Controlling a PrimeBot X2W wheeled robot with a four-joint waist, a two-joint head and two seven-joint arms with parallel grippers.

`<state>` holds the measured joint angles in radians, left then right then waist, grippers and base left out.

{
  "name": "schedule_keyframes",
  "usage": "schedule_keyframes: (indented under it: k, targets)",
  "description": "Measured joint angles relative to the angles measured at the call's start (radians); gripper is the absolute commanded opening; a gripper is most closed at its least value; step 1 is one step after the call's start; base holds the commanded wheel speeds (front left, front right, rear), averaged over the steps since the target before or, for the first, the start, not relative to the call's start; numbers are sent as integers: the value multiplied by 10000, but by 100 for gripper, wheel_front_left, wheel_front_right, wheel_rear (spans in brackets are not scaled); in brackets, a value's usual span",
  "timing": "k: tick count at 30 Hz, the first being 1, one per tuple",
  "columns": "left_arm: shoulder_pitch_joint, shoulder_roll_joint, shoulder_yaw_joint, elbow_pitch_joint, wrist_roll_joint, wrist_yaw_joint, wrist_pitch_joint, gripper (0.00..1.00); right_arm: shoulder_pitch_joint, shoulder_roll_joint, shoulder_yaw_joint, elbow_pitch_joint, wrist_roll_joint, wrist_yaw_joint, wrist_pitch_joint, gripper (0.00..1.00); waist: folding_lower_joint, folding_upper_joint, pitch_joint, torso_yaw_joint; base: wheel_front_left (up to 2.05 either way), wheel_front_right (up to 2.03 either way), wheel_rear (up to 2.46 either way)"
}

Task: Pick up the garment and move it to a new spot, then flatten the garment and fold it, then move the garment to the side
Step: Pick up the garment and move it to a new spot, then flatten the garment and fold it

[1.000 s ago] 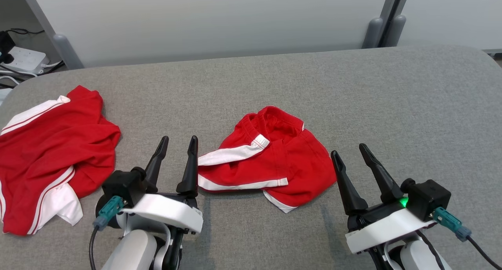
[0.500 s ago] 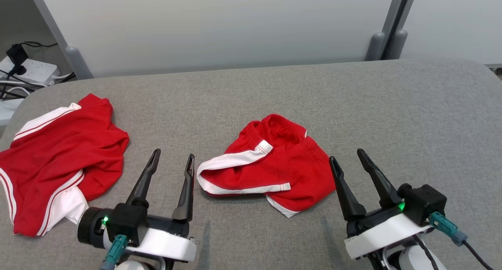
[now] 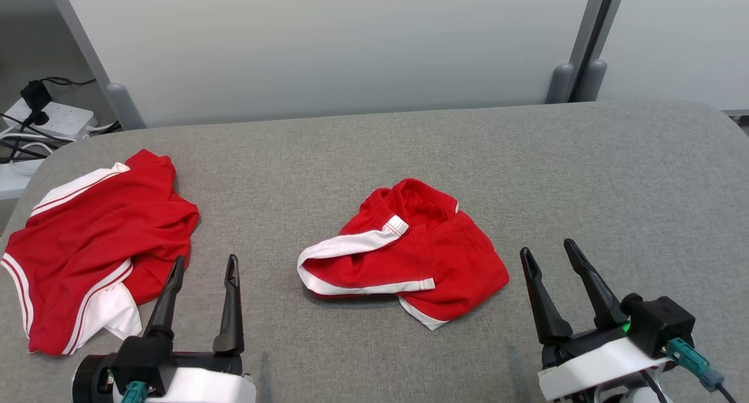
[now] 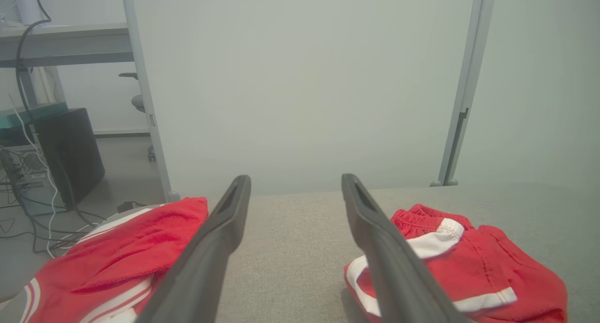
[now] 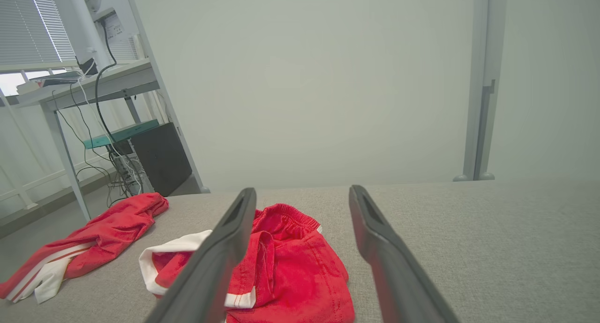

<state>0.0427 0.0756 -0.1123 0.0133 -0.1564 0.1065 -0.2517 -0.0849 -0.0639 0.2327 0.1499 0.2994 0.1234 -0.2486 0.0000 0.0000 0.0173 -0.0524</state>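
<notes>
Red-and-white clothing lies crumpled at the grey table's left end; just beside it the left gripper hovers, jaws wide apart, empty. Centre, the garment, red shorts with white trim, sits bunched up. Right gripper near its right side, jaws spread, holding nothing

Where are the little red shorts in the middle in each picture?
Head view: the red shorts are in the middle.
Left wrist view: they are at the lower right.
Right wrist view: they are low, left of centre.
Shared landmark: the bigger red garment lies to their left in every view.
</notes>
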Motion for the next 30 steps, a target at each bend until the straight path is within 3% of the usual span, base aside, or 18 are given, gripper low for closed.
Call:
schedule_keyframes:
  k: [15,30]
  targets:
    - [766,-251,481,79,-96,-268,0,100,1029,56,-309,-238,-82,0,0,100,0,0,-371,214,0,0,0]
    - [989,-263,462,518,54,-267,0,100,1424,165,-186,-121,-71,0,2,100,0,0,-898,124,0,0,0]
